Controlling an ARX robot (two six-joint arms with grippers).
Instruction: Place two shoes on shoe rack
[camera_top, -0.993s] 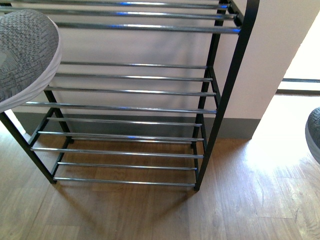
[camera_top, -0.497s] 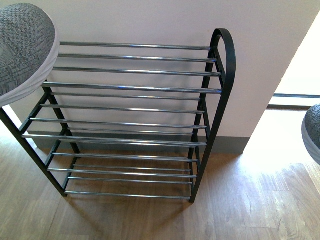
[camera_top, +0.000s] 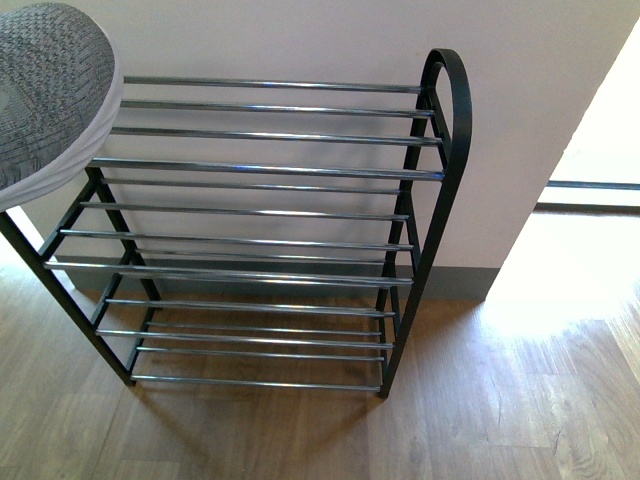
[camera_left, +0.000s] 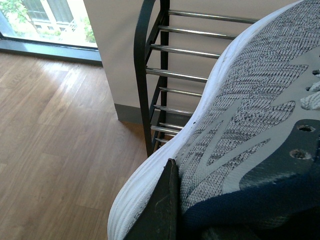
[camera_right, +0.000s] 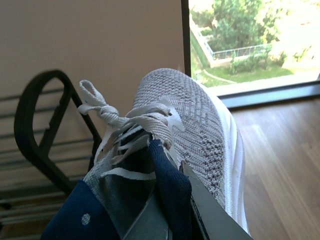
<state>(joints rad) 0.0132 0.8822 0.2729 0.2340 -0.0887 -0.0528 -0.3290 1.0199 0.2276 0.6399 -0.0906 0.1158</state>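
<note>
The shoe rack (camera_top: 270, 170), black side frames and chrome rods, stands against the wall in the front view. One grey sneaker (camera_top: 50, 100) hangs above the rack's left end, only its toe and white sole showing. In the left wrist view my left gripper (camera_left: 200, 215) is shut on this grey sneaker (camera_left: 250, 115), one black finger (camera_left: 162, 210) pressing its side, with the rack (camera_left: 150, 75) behind. My right gripper (camera_right: 170, 200) is shut on the navy collar of the other grey sneaker (camera_right: 190, 120), which has white laces. The rack's rounded end (camera_right: 35, 115) lies beyond it. This sneaker is outside the front view.
Wooden floor (camera_top: 500, 400) lies in front of and to the right of the rack. A white wall with a grey skirting (camera_top: 455, 283) backs it. A bright opening (camera_top: 600, 180) is at the right, and a floor-level window (camera_left: 45, 25) shows at the upper left of the left wrist view.
The front view has pulled back, bringing the rack's rounded top into frame. The right-hand sneaker has slipped out past the right edge. The left sneaker stays at the upper left.
</note>
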